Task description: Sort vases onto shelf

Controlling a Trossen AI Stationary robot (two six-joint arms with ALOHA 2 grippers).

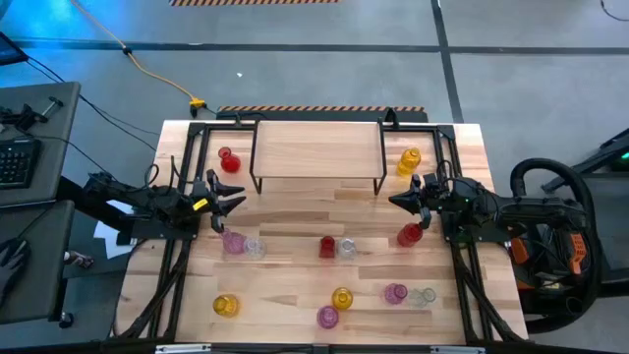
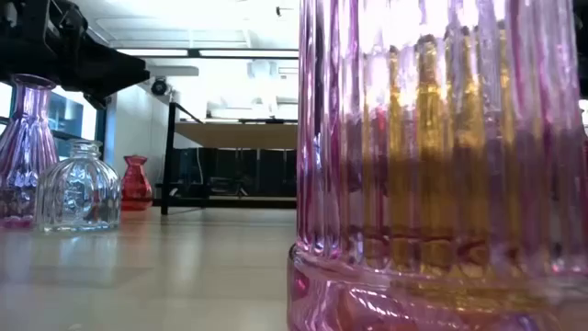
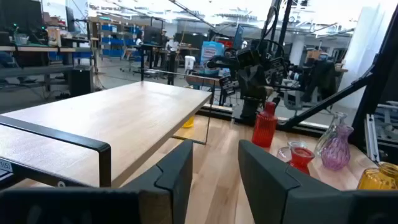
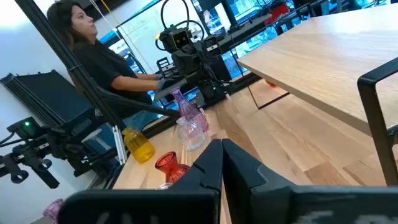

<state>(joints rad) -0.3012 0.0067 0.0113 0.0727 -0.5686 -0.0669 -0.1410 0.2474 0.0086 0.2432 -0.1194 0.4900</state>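
Note:
The shelf (image 1: 316, 155) stands at the table's far middle, its wooden top bare. Several small glass vases stand on the table. A red vase (image 1: 229, 160) is left of the shelf and a yellow vase (image 1: 409, 160) right of it. A pink vase (image 1: 234, 242) and a clear vase (image 1: 255, 248) stand near my left gripper (image 1: 239, 197). That gripper hovers open and holds nothing, pointing at the shelf's left legs (image 3: 214, 171). My right gripper (image 1: 396, 202) is shut and holds nothing (image 4: 221, 163), close to a red vase (image 1: 410, 234).
A red vase (image 1: 327, 247) and a clear vase (image 1: 347, 249) stand mid-table. Yellow, pink and clear vases stand in the near row (image 1: 341, 298). One pink vase (image 2: 441, 165) fills the right half of the low view. A person (image 4: 99, 56) sits beyond the table's left side.

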